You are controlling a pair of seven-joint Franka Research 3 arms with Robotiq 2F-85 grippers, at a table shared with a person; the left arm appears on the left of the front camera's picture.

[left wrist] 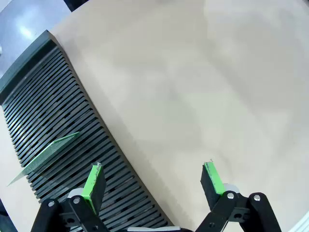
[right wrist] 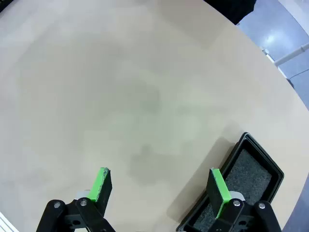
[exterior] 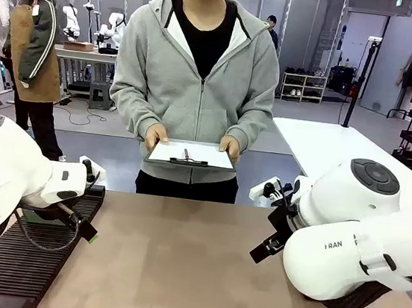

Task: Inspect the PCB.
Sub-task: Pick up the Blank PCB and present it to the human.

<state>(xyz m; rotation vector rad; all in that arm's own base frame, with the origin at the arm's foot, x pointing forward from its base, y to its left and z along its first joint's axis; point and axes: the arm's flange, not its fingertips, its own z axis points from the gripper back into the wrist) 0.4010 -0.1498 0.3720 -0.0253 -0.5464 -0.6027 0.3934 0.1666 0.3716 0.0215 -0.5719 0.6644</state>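
Left gripper [left wrist: 152,166] and right gripper [right wrist: 159,171] both gape empty — the PCB [left wrist: 46,155], seemingly thin, light, stiff, leans in the slotted rack [left wrist: 63,96] — best pinched by its edges.

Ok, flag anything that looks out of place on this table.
Only the PCB: it sits slanted in the black slotted rack, one end jutting past the rack's edge. Nothing looks spilled or broken.

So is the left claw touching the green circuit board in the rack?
Apart. The left wrist view shows the open left claw with bare rack slats between its nearer finger and the circuit board.
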